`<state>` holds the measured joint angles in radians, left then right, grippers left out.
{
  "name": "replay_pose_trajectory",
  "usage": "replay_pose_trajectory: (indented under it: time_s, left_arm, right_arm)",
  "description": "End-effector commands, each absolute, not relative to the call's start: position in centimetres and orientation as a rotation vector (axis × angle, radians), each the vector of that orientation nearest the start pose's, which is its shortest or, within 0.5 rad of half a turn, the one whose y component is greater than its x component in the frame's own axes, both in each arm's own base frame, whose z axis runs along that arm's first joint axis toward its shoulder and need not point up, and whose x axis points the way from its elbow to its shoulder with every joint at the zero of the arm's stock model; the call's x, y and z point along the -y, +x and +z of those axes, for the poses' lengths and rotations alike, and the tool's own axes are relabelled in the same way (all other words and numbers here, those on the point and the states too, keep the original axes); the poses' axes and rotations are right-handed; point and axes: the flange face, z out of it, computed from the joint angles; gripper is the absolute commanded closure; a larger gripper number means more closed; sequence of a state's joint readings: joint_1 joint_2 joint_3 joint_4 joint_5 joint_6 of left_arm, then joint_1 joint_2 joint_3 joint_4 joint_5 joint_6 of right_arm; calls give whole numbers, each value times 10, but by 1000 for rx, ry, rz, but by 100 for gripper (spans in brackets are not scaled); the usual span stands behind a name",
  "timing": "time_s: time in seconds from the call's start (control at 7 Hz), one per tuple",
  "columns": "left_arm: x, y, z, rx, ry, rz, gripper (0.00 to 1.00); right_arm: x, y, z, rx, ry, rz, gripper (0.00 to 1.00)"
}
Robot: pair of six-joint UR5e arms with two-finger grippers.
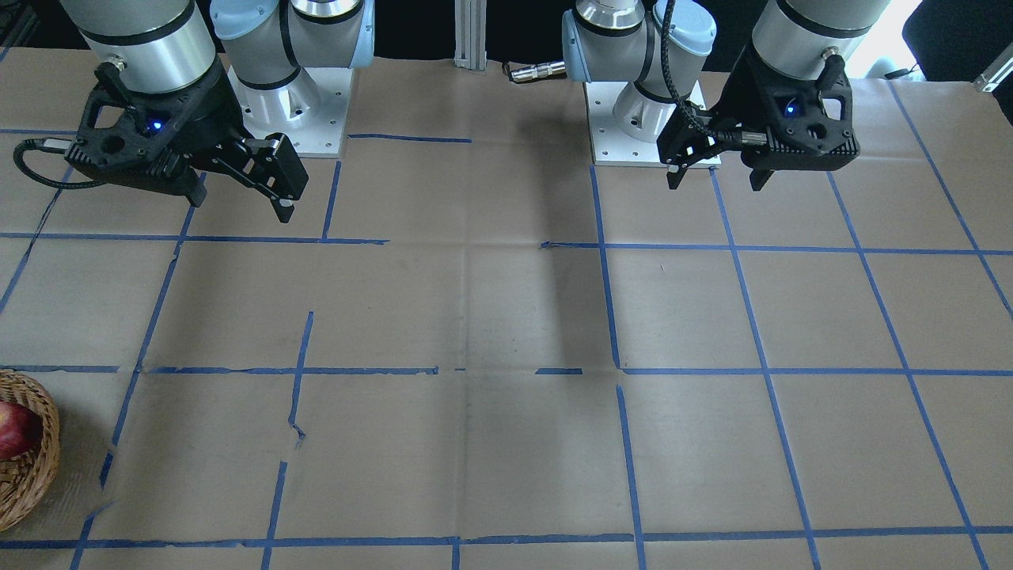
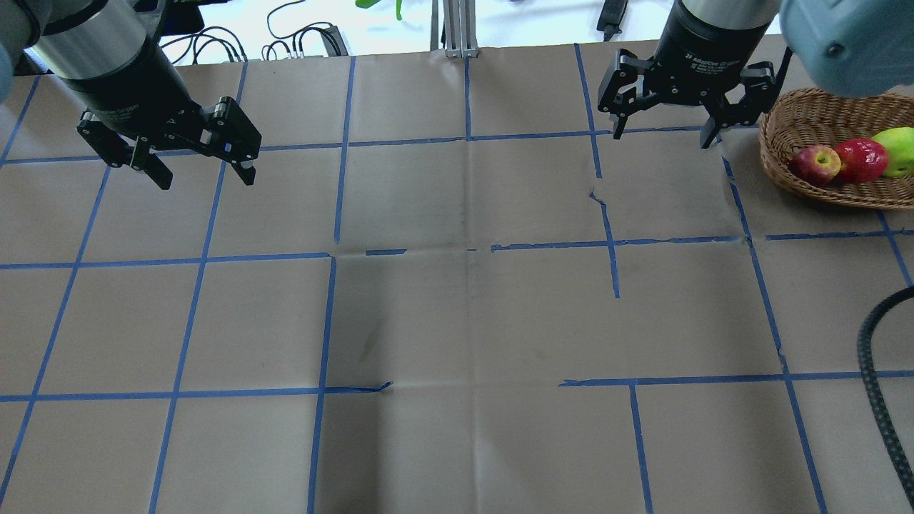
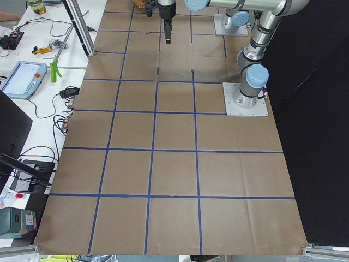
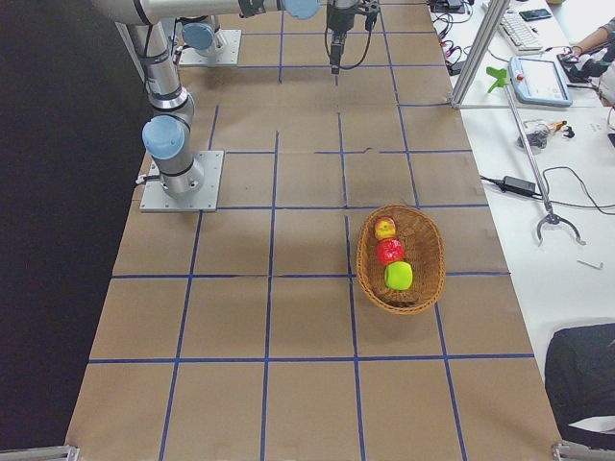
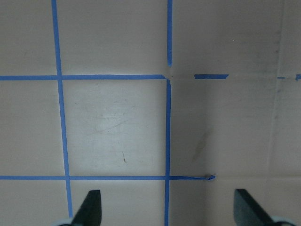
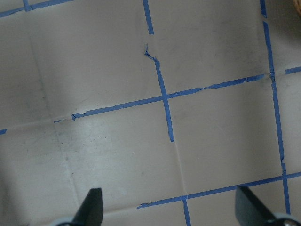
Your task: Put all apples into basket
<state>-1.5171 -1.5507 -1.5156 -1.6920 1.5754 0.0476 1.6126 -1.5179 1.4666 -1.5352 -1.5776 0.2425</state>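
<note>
My left claw (image 2: pixel 207 178) hangs above the table (image 2: pixel 457 321) on my left side, its fingers spread wide apart with nothing between them. Its wrist camera shows only brown paper and blue tape (image 5: pixel 167 136) between the two tips. My right claw (image 2: pixel 662 137) hangs above the far part of the table on my right, fingers likewise wide apart and empty. It is high above the table, well away from the basket (image 2: pixel 807 187). The basket sits on the table at my right end, toward the far edge. All three apples lie inside it in a row, touching one another: the blushed apple (image 2: pixel 816 164) nearest my right claw, the red apple (image 2: pixel 860 160) in the middle, the green apple (image 2: pixel 896 151) on the outer side. The front view catches only the basket's edge and part of the blushed apple at its left border
</note>
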Motion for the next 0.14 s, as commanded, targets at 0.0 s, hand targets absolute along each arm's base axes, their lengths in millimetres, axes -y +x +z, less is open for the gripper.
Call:
replay_pose_trajectory:
  time_s: [0.0]
  left_arm:
    - [484,-107,513,-3138,-9,73,2]
  right_arm:
    - [510,154,511,-3133,318,-14,0]
